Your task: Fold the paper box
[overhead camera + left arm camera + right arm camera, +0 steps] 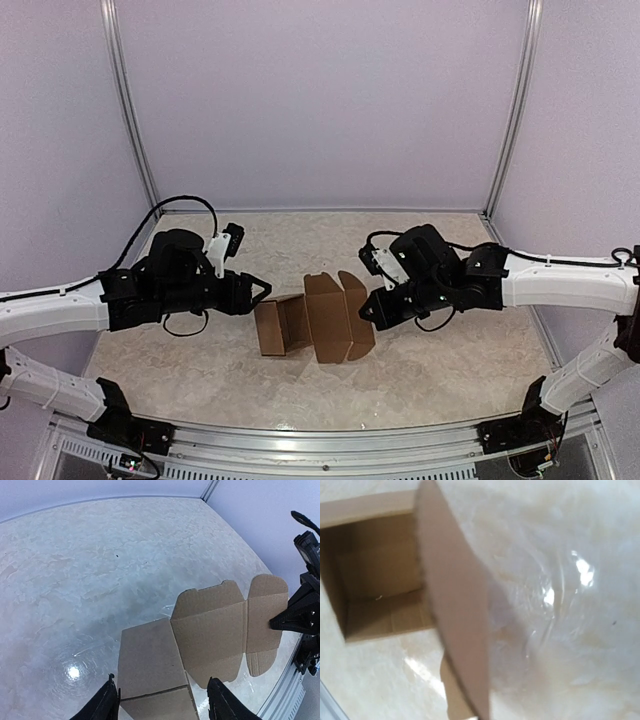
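Currently left gripper (pixel 262 294) spread, empty, beside paper box (pixel 325 320); right gripper (pixel 366 312) closed at right flap (pixel 355 330); push could skid box.

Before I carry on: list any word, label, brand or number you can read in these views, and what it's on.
No readable text in any view.
paper box: plain brown cardboard, no print on the faces that show.
left arm and right arm: no legible marking on the black and white shells.
table: marbled surface, no lettering.
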Controlling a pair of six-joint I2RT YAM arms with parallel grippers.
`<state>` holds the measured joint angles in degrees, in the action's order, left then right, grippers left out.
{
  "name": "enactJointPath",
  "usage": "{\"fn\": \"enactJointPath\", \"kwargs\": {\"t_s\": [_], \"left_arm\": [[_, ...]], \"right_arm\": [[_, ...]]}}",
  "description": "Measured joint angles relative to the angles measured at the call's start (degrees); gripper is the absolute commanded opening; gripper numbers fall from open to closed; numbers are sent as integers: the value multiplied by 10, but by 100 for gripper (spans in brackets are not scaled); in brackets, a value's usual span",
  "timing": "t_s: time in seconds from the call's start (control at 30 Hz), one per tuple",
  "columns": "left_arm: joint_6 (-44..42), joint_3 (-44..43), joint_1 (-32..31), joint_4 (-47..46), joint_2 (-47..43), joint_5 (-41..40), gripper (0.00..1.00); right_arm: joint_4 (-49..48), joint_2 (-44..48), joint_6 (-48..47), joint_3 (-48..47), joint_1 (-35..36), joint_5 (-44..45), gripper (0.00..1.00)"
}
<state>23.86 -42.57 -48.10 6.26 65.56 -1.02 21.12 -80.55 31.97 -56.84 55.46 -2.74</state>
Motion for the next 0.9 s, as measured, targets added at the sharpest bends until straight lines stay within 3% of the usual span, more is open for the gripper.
{"fn": "enactJointPath", "kwargs": {"t_s": [0.37,0.63,0.9], "left_arm": [[2,0,-5,28,-23,-52,59],[3,0,-12,28,-23,-55,59],[3,1,-18,29,-24,-55,59]], "right_arm": [[191,-53,-208,-181,11,40,0],[292,-112,-377,-296,80,175,0],[411,-243,-486,-431,115,304,0]]}}
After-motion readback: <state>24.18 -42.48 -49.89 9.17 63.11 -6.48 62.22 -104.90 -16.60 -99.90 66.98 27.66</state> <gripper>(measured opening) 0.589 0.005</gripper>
